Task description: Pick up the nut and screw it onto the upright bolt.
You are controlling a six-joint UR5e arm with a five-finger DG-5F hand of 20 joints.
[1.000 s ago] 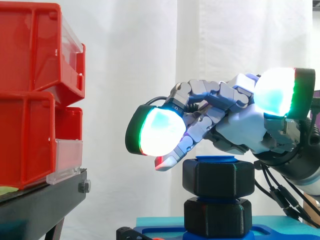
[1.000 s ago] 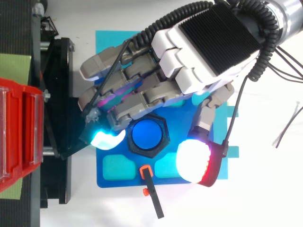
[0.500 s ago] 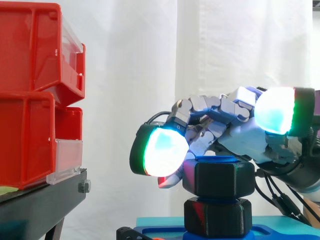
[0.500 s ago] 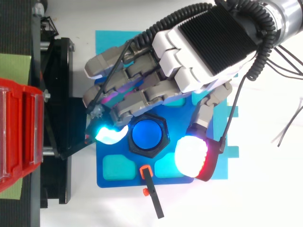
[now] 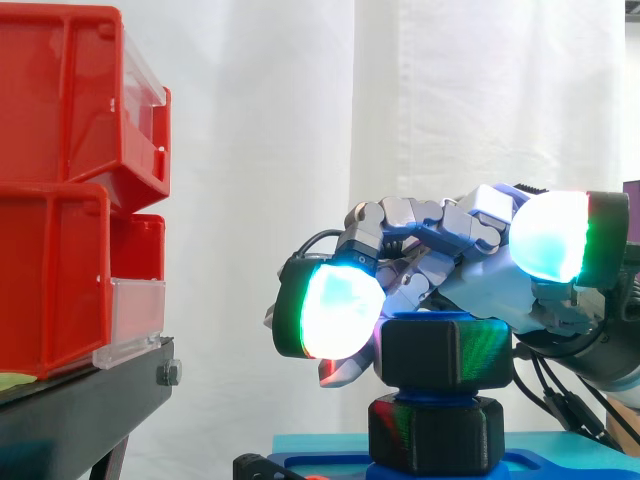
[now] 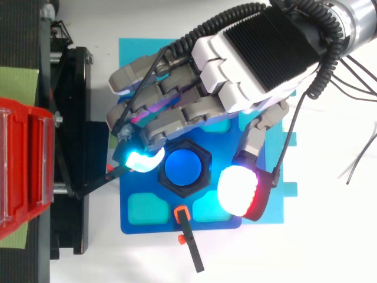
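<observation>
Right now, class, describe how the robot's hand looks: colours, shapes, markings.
The hand has white and grey segmented fingers and a black ribbed plate on its back. Its thick rounded pads glow white-cyan with green and red edges, in black shells.

robot hand (image 5: 480, 275) curled round black nut (image 5: 445, 352) atop bolt (image 5: 432, 316), red bins (image 5: 70, 190) at left
</observation>
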